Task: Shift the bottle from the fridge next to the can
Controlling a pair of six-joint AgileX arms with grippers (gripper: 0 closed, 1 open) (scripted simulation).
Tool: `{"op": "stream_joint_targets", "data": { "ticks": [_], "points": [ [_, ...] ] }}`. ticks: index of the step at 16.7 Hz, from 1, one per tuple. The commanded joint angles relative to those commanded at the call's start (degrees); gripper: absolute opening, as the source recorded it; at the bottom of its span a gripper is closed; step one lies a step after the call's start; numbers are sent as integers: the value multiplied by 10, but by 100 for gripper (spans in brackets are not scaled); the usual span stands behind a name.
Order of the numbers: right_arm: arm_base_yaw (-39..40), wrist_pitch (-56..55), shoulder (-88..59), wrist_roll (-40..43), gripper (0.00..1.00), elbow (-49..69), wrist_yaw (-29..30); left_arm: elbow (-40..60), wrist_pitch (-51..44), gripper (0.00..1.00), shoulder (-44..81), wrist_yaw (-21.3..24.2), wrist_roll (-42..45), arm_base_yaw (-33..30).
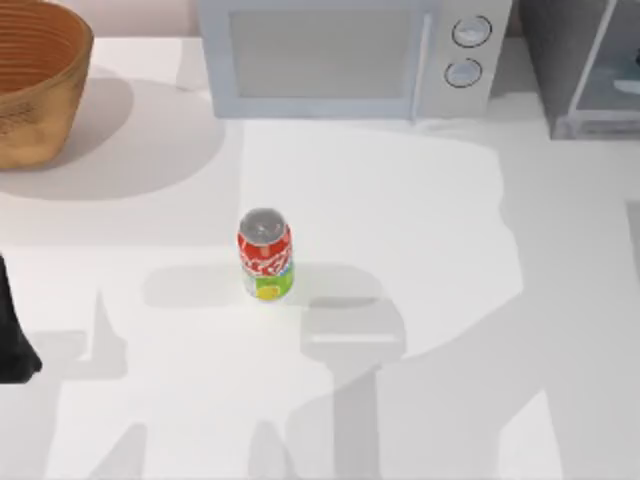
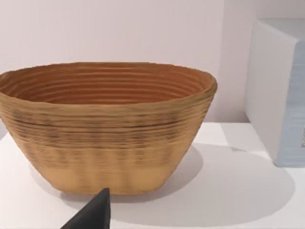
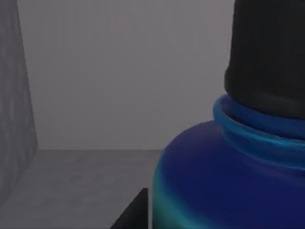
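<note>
- Top view: 1 can (image 1: pixel 265 254) stands upright near the middle of the white worktop (image 1: pixel 420 220). It is red with white lettering too small to read, a green-yellow band at its foot and a silver-grey top.
- Along the far edge sit 1 woven basket (image 1: pixel 30 85) at the left, 1 light-grey microwave (image 1: pixel 340 55) with 2 round knobs (image 1: pixel 471 31) in the middle, and 1 grey fridge (image 1: pixel 590 65) at the right corner, its pale glassy door panel framed in a lighter tone. No writing is legible on any of them.
- The left arm (image 1: pixel 12 335) shows as a dark shape at the worktop's left edge, well apart from the can.
- Left wrist view: the basket (image 2: pixel 107 126) stands upright on the worktop, facing the camera, with the microwave's side (image 2: pixel 276 90) beside it. 1 dark tip of the left pincer (image 2: pixel 93 214) pokes in near the basket's foot; I cannot tell whether its fingers are apart or together.
- Right wrist view: the bottle (image 3: pixel 228 181) sits very close, inside the grey fridge interior (image 3: pixel 95 86), standing on its floor. Its blue shoulder shades to teal lower down, and 1 black cap (image 3: pixel 267 52) tops it. No label is readable.
- 1 dark finger (image 3: pixel 133 212) of the right pincer lies just beside the bottle's body; I cannot tell whether the pincer is clamped on it.
</note>
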State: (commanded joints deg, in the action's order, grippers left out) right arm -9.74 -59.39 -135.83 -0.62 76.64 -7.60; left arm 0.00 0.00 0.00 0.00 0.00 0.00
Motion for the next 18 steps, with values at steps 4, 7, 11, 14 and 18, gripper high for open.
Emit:
{"op": "stream_joint_targets", "data": {
  "ticks": [4, 7, 11, 14, 18],
  "points": [
    [0, 0, 0, 0, 17, 0, 0, 0, 0, 100, 0, 0, 0, 0],
    [0, 0, 0, 0, 0, 0, 0, 0, 0, 100, 0, 0, 0, 0],
    [0, 0, 0, 0, 0, 0, 0, 0, 0, 100, 0, 0, 0, 0],
    [0, 0, 0, 0, 0, 0, 0, 0, 0, 100, 0, 0, 0, 0],
    [-2, 20, 21, -1, 0, 2, 0, 0, 0, 100, 0, 0, 0, 0]
  ]
}}
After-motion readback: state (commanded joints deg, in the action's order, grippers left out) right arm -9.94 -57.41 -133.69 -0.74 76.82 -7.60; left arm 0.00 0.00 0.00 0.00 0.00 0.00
